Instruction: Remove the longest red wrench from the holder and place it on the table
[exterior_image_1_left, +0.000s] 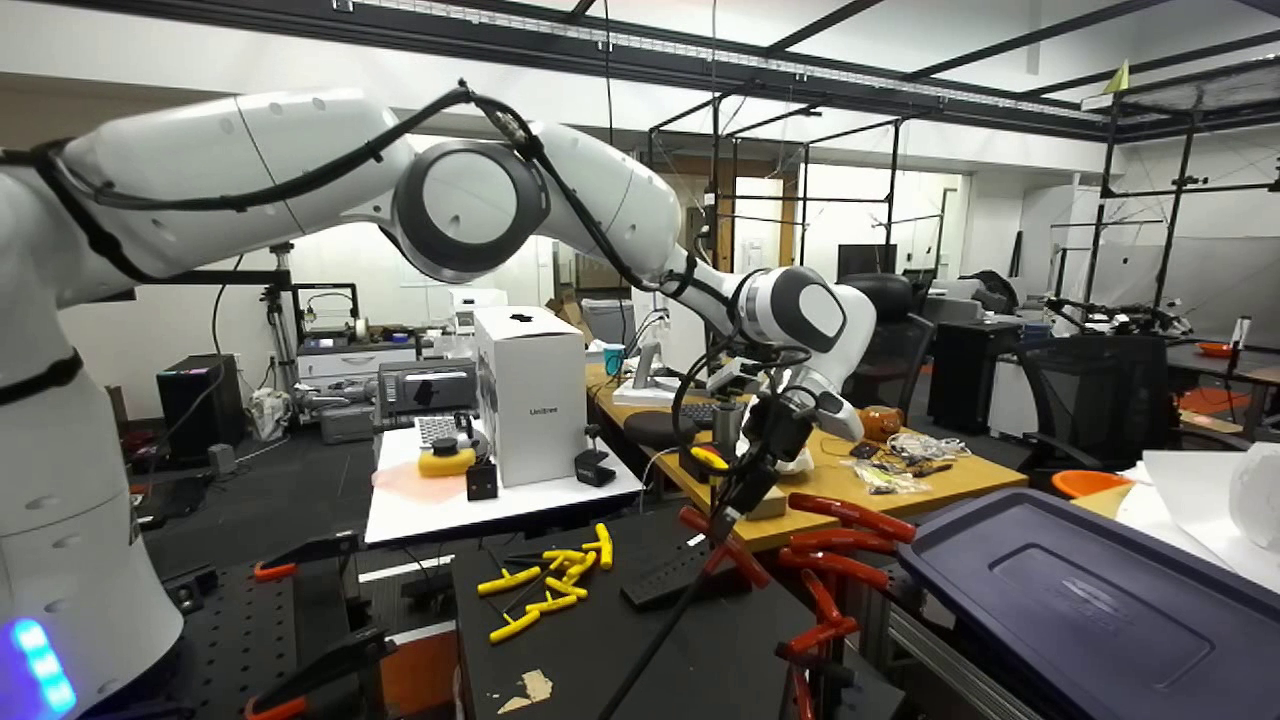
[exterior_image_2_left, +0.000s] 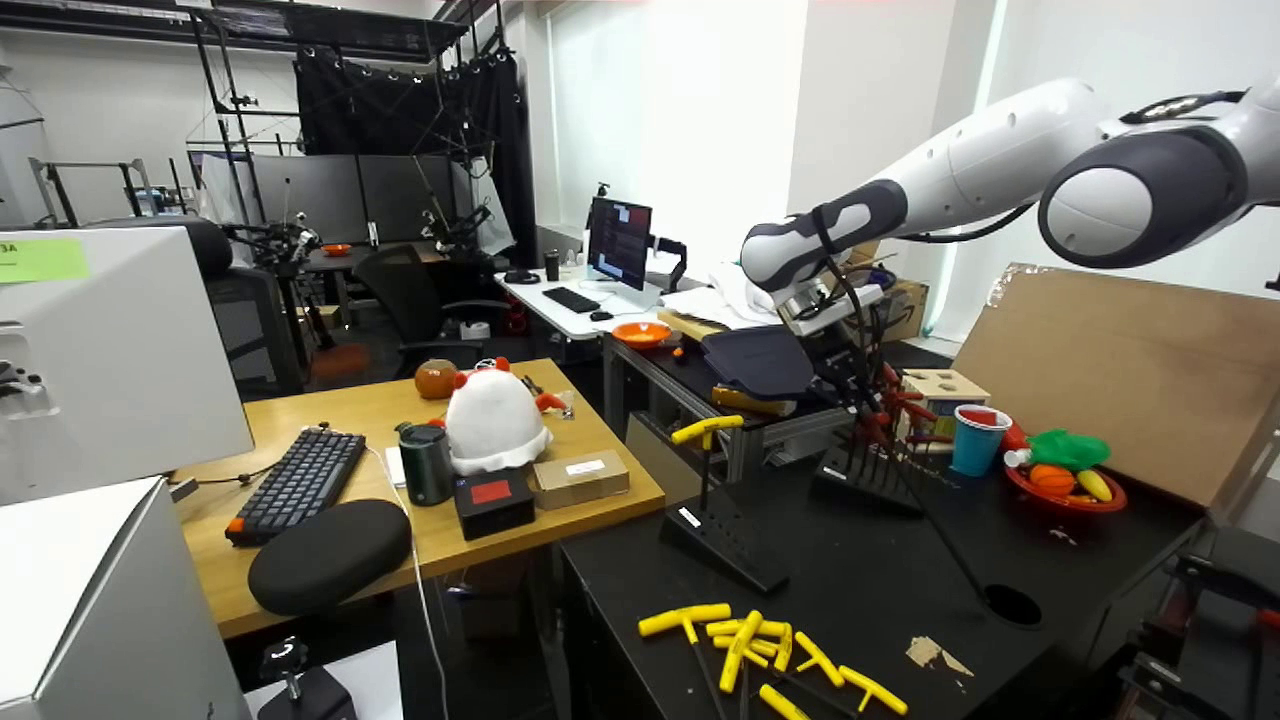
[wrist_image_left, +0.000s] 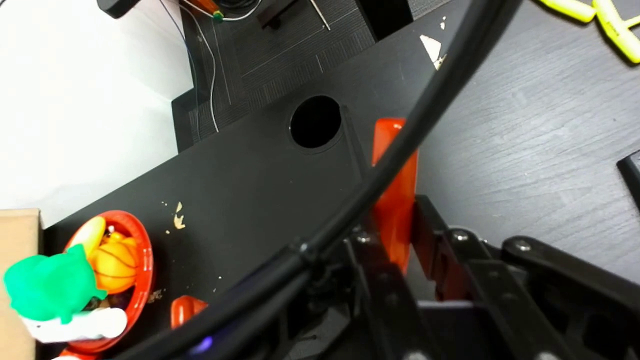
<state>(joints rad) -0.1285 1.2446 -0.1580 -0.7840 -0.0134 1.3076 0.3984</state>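
My gripper (exterior_image_1_left: 722, 530) is shut on the red handle (exterior_image_1_left: 745, 563) of a T-shaped wrench with a long black shaft. In the wrist view the handle (wrist_image_left: 397, 220) sits between the fingertips (wrist_image_left: 395, 225). The shaft slants down over the black table (exterior_image_2_left: 830, 560); its end shows near the round hole, and contact with the table cannot be told. In an exterior view the shaft (exterior_image_2_left: 945, 538) is outside the dark holder (exterior_image_2_left: 870, 480), where other red wrenches (exterior_image_2_left: 915, 410) stand. Their red handles (exterior_image_1_left: 840, 540) also show beside the gripper.
Several yellow wrenches (exterior_image_2_left: 740, 645) lie on the table. A second dark rack (exterior_image_2_left: 725, 540) holds one yellow wrench. A round hole (exterior_image_2_left: 1012, 605) is in the tabletop. A red bowl of toys (exterior_image_2_left: 1065, 490) and a blue cup (exterior_image_2_left: 975, 440) stand beyond. A cable (wrist_image_left: 425, 125) crosses the wrist view.
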